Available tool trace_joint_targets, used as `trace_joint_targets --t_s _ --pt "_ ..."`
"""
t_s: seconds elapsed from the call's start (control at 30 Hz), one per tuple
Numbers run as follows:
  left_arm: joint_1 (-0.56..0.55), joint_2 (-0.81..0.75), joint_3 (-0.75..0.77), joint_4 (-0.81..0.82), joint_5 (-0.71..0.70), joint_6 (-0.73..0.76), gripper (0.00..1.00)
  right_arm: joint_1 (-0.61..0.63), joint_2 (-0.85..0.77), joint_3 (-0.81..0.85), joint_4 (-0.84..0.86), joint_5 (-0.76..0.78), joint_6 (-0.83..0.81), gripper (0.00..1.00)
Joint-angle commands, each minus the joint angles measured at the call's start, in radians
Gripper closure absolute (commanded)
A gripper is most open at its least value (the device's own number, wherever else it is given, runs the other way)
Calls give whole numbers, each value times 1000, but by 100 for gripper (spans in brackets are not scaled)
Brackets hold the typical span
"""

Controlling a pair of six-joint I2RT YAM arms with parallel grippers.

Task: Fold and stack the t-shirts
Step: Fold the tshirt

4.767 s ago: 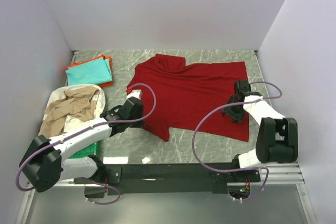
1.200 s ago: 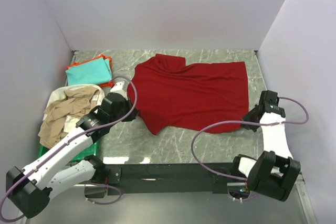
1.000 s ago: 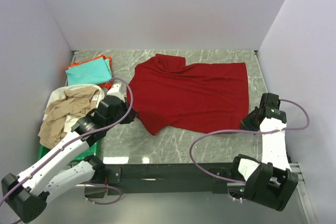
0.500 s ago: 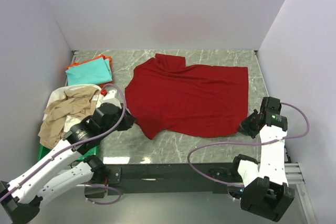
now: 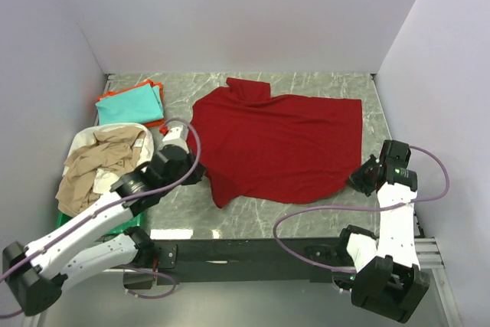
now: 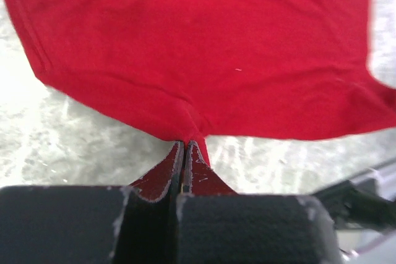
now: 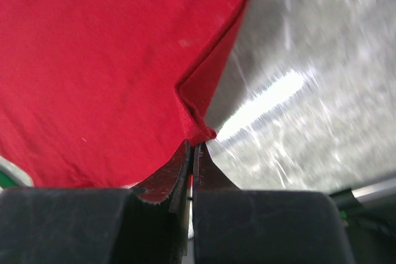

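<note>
Grip | left jaws pinch red t-shirt (image 5: 279,143) edge | right jaws pinch its corner | orange t-shirt (image 5: 156,122) mostly hidden under teal t-shirt (image 5: 130,105)

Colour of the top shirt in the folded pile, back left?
The top shirt is teal, with an orange shirt edging out beneath. Best in the top view.
</note>
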Motion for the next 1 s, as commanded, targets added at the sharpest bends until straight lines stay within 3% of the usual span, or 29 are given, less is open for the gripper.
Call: trace_joint_targets --t_s 0.0,0.17,0.43,0.97 --pt "1 63 91 82 -77 68 100 6 12 -7 167 -19 22 100" --pt "49 161 148 127 -61 114 100 5 107 53 219 60 -9 100" --pt "167 250 199 214 26 180 100 2 269 76 411 3 53 100" --pt "305 585 393 291 117 292 99 0 690 308 499 -6 14 100"
